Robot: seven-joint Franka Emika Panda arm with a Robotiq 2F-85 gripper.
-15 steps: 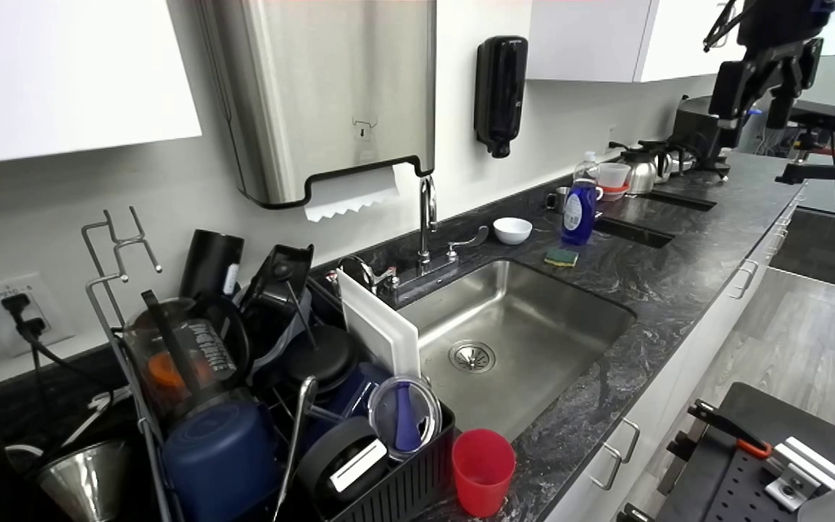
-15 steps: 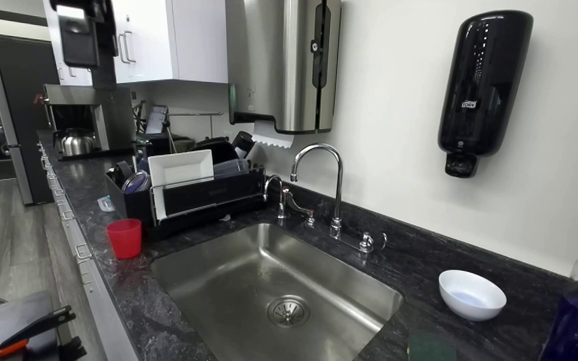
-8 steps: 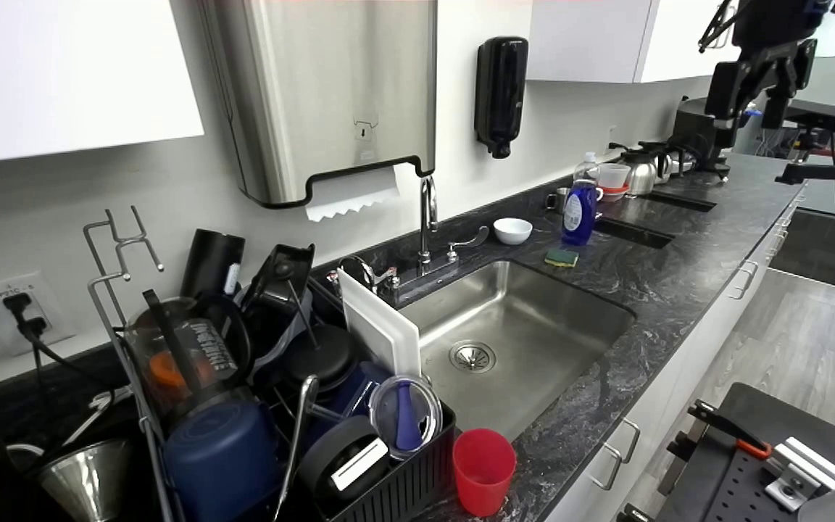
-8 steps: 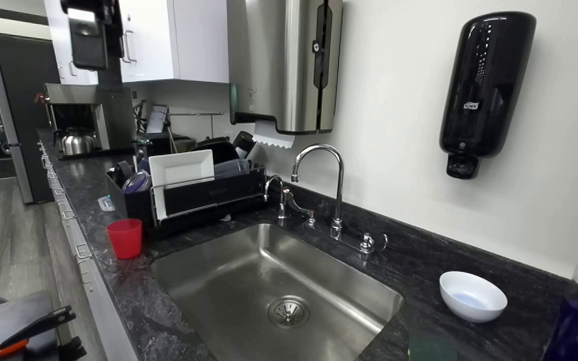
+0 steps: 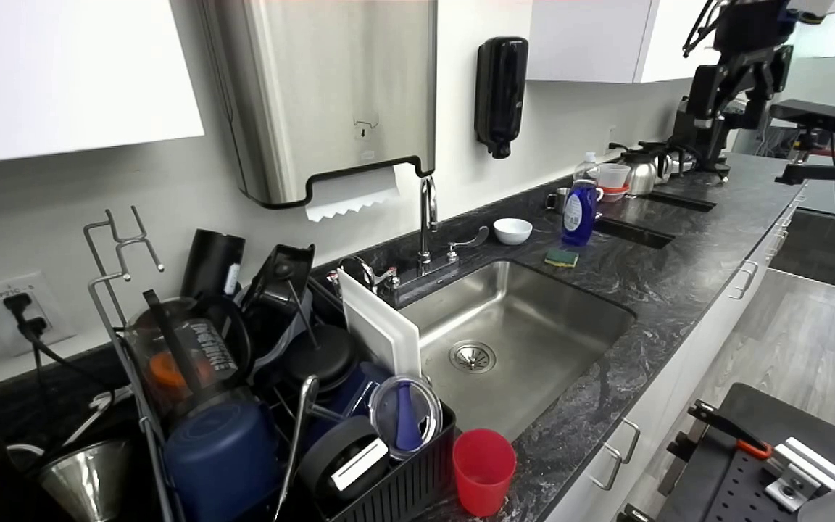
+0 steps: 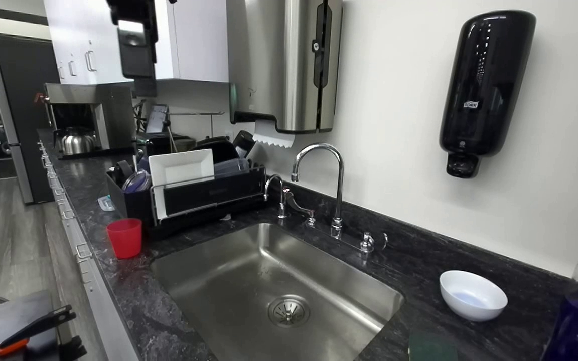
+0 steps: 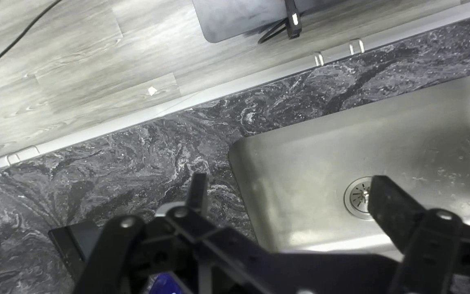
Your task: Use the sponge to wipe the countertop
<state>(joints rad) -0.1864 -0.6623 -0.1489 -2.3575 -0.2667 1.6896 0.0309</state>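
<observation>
Sponge ungrasped on worktop; approach judged to be in hand

Step. In an exterior view the tool hangs high above the worktop, well apart from the sponge. The wrist view finds it released, fingers spread wide, nothing between them. The step in hand is judged to be the reach for the sponge, with wiping yet to start.

Location. The sponge lies flat on the worktop, just beside the rim of the sink and nearer the worktop's back edge than its front edge. A bottle stands near it. The sponge cannot be made out in the wrist view.

Next move. This likely calls for bringing the tool down over the sponge, setting one finger on each side and gripping without nudging the bottle, then pressing and sweeping. As the sponge sits low, the fingertips may meet the hard surface first.

Materials. The sponge is a flat, rectangular pad, green face up over yellow, and should squash readily under grip. The worktop is dark, glossy and swirled with pale veins, like stone. The sink is smooth steel with rounded corners.
</observation>
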